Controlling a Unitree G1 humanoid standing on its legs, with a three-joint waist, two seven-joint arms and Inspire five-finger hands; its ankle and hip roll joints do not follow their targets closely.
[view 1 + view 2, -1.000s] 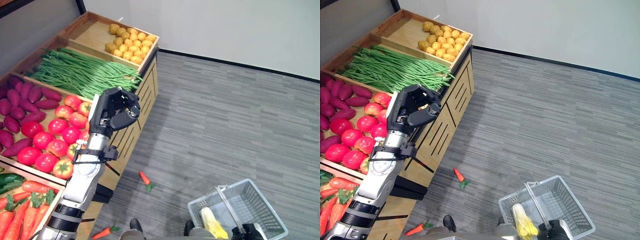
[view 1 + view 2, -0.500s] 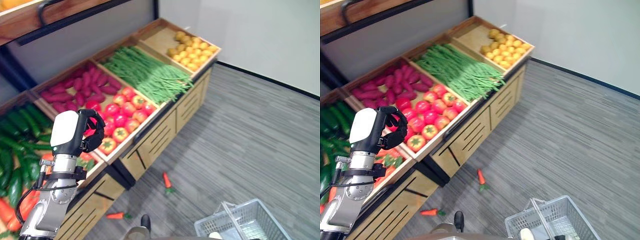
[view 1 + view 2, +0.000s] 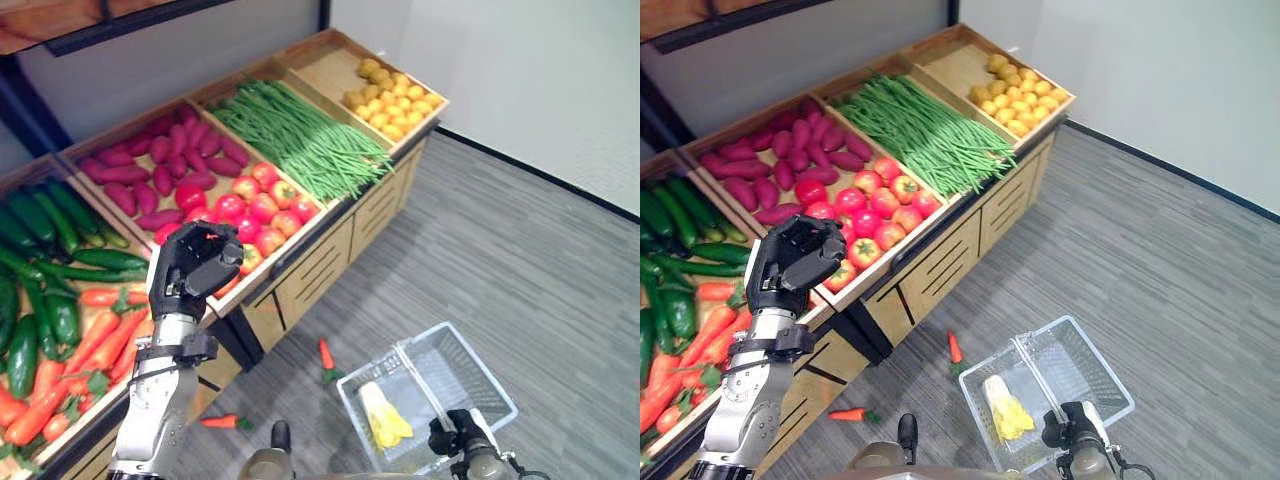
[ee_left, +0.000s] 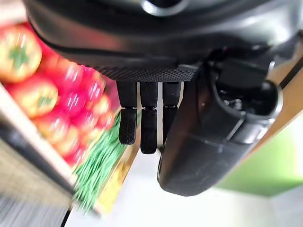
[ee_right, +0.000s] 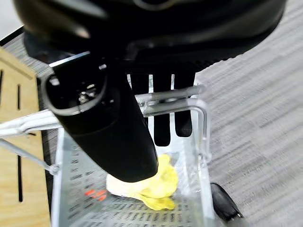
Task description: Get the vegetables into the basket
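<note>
Head pair overhead; wrist cams close-up

Grey plank floor (image 3: 520, 260), white wall (image 3: 540, 70), wooden display stand (image 3: 330, 265).

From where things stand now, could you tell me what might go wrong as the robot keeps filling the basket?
The left hand hovers curled over the tomatoes near the bin's front edge; a clumsy grab could roll one off. Two carrots already lie on the floor and could be stepped on. The basket hangs from the right hand by its handle, so it may swing.

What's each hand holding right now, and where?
Right hand grips the basket by its handle. Left hand holds nothing.
</note>
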